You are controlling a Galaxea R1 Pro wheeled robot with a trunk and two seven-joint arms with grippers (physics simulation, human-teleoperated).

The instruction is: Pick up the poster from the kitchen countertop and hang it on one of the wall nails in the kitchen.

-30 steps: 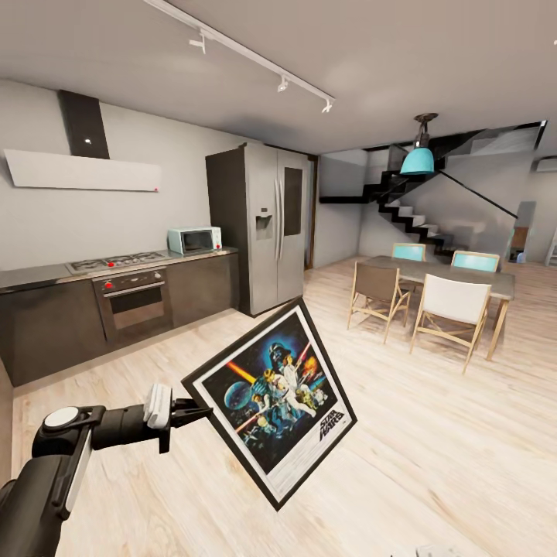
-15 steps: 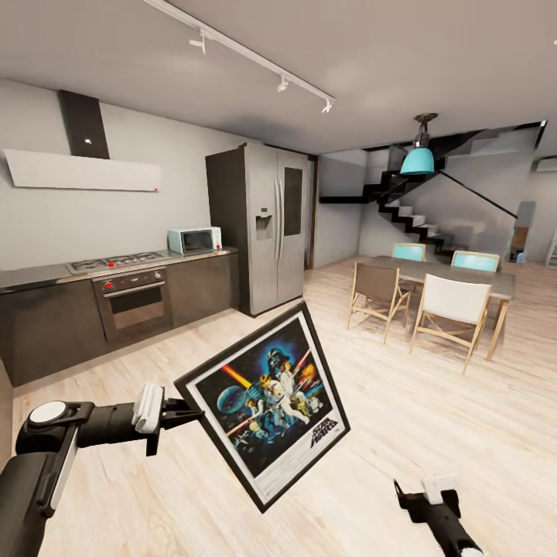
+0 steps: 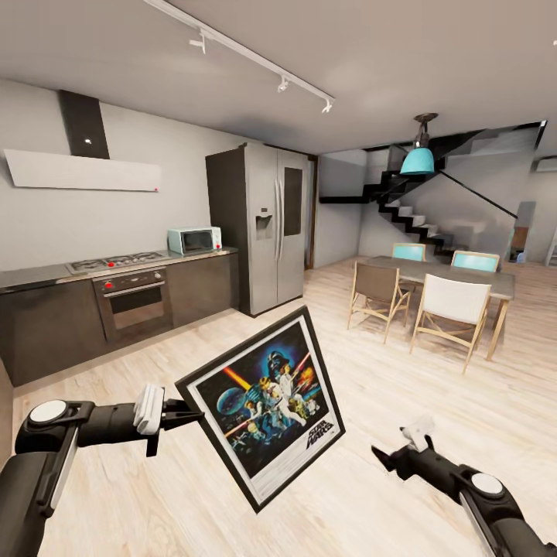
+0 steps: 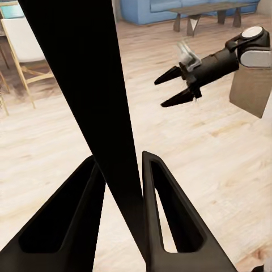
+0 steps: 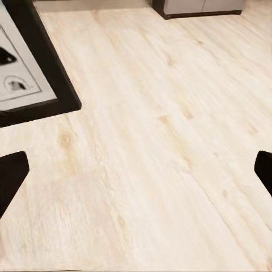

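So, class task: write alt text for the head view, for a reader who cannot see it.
The left gripper holds a tilted, black-framed poster by its edge above a pale wood floor, while the empty right gripper reaches in from the lower right, open. Behind are the countertop, a fridge and a dining table.
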